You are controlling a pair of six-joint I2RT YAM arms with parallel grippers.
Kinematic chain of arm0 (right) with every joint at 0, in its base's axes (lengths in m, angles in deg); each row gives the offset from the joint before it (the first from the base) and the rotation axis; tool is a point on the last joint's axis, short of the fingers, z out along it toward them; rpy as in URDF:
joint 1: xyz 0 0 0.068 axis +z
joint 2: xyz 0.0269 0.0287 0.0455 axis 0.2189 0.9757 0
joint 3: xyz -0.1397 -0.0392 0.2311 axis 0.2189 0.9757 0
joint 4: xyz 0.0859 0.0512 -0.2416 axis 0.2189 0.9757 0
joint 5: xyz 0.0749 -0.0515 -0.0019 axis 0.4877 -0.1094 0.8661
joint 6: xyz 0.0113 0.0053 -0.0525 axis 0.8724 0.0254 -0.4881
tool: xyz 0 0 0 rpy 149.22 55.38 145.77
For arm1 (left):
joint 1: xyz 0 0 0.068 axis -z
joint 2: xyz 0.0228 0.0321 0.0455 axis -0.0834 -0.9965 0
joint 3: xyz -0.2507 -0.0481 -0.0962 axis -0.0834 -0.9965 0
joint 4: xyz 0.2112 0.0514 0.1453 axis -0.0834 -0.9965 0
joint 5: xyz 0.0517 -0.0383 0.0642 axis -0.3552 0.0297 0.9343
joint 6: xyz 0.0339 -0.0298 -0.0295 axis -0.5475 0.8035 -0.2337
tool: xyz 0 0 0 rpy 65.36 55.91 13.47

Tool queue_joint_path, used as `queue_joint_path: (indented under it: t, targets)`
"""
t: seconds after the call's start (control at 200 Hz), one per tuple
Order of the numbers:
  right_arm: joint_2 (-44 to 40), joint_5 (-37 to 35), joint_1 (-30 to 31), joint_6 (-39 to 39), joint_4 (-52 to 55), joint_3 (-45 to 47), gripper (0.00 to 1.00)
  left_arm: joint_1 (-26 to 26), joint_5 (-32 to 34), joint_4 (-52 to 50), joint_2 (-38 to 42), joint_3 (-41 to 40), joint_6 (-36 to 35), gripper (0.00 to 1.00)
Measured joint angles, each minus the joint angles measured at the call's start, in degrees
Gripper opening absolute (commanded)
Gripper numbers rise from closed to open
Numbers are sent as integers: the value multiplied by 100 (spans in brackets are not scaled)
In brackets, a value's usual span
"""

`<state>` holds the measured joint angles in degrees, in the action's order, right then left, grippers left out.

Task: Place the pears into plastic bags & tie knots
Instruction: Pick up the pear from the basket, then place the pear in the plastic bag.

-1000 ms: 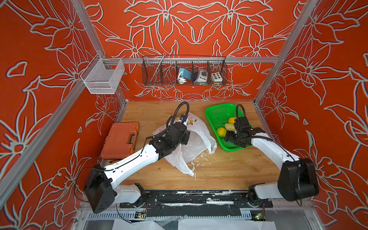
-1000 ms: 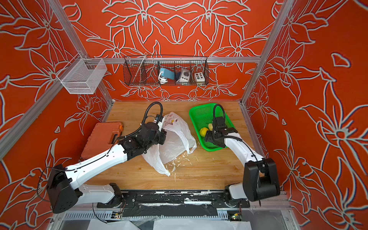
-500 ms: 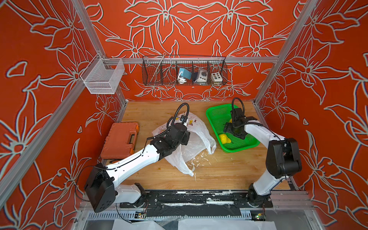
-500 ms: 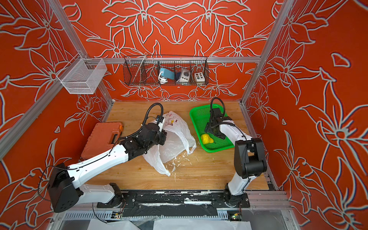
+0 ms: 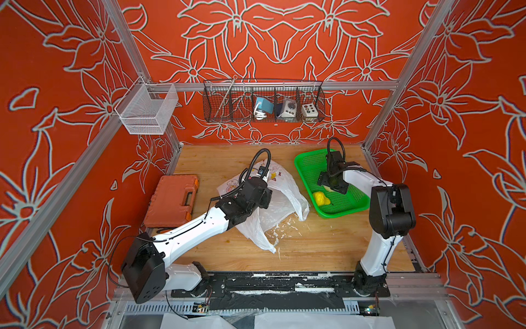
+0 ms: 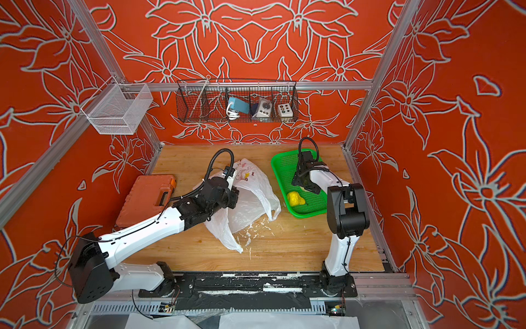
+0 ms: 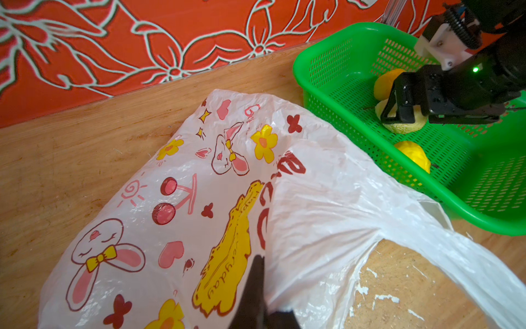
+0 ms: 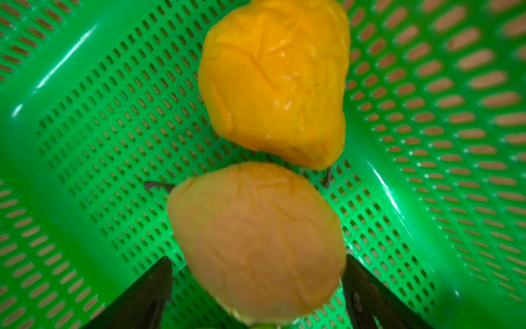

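In both top views an orange case (image 5: 170, 199) lies left of centre on the wooden table (image 5: 313, 245). Just right of it, near mid-frame, the left arm reaches in over the bag (image 5: 284, 196). The left wrist view shows the left gripper (image 7: 257, 265) at the bottom centre of the frame, its fingers clenched together on a fold of the printed plastic, beside the yellow label. The bag lies crumpled on the table with one handle loop (image 7: 455, 256) arching open across the lower right of that view. Right of the bag, close beside it, the green basket (image 5: 306, 163) sits at centre right in a top view and holds all three pears. The yellow pear (image 5: 320, 198) lies alone in the basket's lower part. Above it, the pale pear (image 8: 256, 228) fills the lower middle of the right wrist view, with the orange pear (image 8: 276, 82) just beyond it, nearly touching. The right gripper (image 8: 256, 270) is down inside the basket with its fingers spread wide, one on each side of the pale pear and not closed on it.
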<state>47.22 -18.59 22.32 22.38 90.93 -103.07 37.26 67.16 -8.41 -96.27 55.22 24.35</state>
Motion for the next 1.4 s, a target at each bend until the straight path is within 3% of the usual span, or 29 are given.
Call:
queue_joint_path:
  t: [0.225,0.51,0.631,0.776,0.976,1.081,1.161,1.276,1.401]
  targets:
    - [57,236,-188,-249,-319,-2,84,0,-4,24,-46,0,0,0]
    - [13,737,-323,-400,-695,109,49,0,-11,48,-72,0,2,0]
    - [-229,970,-332,-398,-822,374,46,0,-24,48,-92,0,2,0]
    - [-1226,1322,-330,-275,-973,1021,44,0,-31,44,-105,0,4,0]
    - [-3722,2142,-190,162,-1239,2033,44,0,-107,39,-127,7,20,0]
    - [-4927,2503,332,409,-1235,2358,44,0,-186,28,-192,55,22,0]
    - [-5563,2664,1051,643,-1193,2522,44,0,-260,-4,-232,114,44,0]
    - [-5917,2717,2068,1010,-1189,2796,44,0,-369,-87,-240,249,111,0]
    - [-5735,2649,2830,1314,-1300,3084,43,2,-509,-162,-240,428,184,0]
